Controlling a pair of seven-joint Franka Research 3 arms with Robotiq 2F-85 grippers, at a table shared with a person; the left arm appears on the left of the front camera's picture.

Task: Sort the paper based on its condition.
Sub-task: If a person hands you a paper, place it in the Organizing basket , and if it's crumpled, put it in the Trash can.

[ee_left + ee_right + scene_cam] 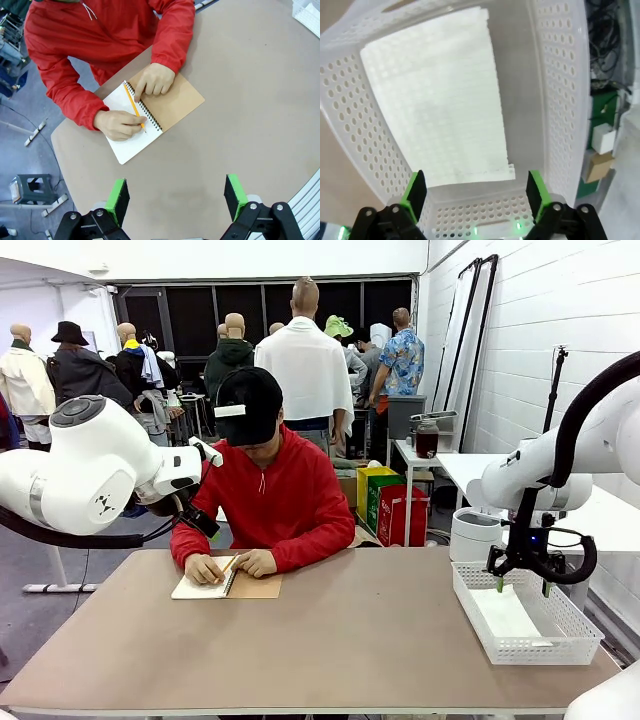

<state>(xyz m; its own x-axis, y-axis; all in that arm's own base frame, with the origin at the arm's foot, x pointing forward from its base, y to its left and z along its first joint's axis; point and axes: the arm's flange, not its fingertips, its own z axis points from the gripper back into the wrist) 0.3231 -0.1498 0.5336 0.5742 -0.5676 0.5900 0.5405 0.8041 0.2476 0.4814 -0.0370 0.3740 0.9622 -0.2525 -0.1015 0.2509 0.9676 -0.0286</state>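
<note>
The right pincer [475, 192] is hanging over the white mesh basket [560, 625] at the tabletop's [350, 640] right side, its fingers spread apart and gripping nothing. The paper [440, 100] is lying flat inside the basket. The left pincer [175, 197] is hovering with fingers apart above the tabletop, near the notebook [150, 117] where a person's hand [117, 125] is writing with a pencil [134, 105].

I saw my left arm [90, 470] as a bulky white shell with a grey round joint cap, a small dark logo and black cables trailing beneath it. My right arm [570, 455] was white too, with a thick black hose arching over it. Each gripper, left [176, 197] and right [476, 192], had a black body with silver screws and green pads on its jaws. The person [265, 490] wore a red hooded pullover with long sleeves and a black cap.
</note>
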